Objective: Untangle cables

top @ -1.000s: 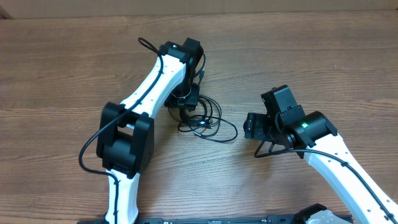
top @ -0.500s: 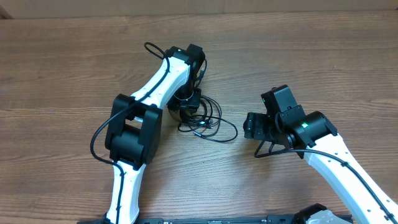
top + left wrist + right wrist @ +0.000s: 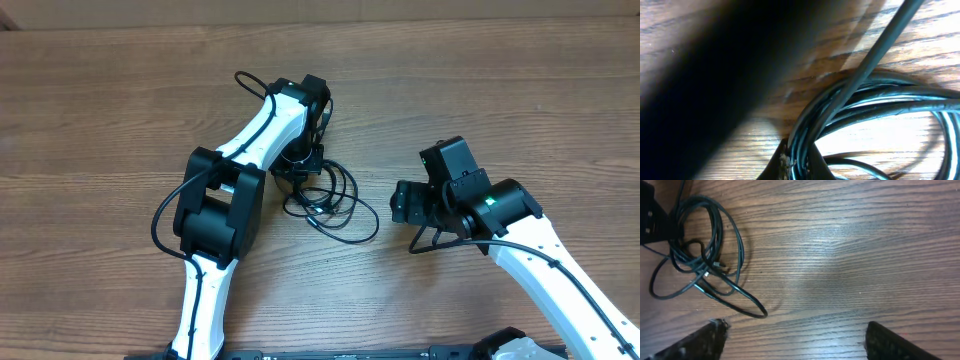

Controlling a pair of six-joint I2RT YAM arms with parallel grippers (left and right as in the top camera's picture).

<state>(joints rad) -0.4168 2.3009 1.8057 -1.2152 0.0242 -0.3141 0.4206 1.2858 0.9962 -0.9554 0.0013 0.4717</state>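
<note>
My left gripper (image 3: 300, 167): clenched on the cables (image 3: 335, 200). In my left wrist view, several strands bunch together and run in between my dark fingers at the lower edge.
My left arm: it reaches across the worktop (image 3: 100, 120) from the near side, with the wrist pointed down over the upper left edge of the bundle.
My right gripper (image 3: 402, 203): released and grasping nothing. My right wrist view shows its two fingertips (image 3: 715, 332) spread wide at the bottom corners, with only bare wood between them.
Gap on the right: my right gripper sits to the right of the cables and apart from them, facing toward them without touching any strand.
Cables, place: they lie near the middle of the worktop, between my two grippers, flat on the wood.
Cables, shape: thin black cords in several overlapping loops, gathered tight where my left gripper has them and fanning out away from it. One long loop trails toward the near right side, the part of the bundle closest to my right gripper.
Plug end (image 3: 716, 266): a small pale tip inside the loops, where strands cross. I cannot tell which cord it belongs to.
Close view: under my left wrist, one strand crosses diagonally above the curved strands, and much of that view is dark blur.
</note>
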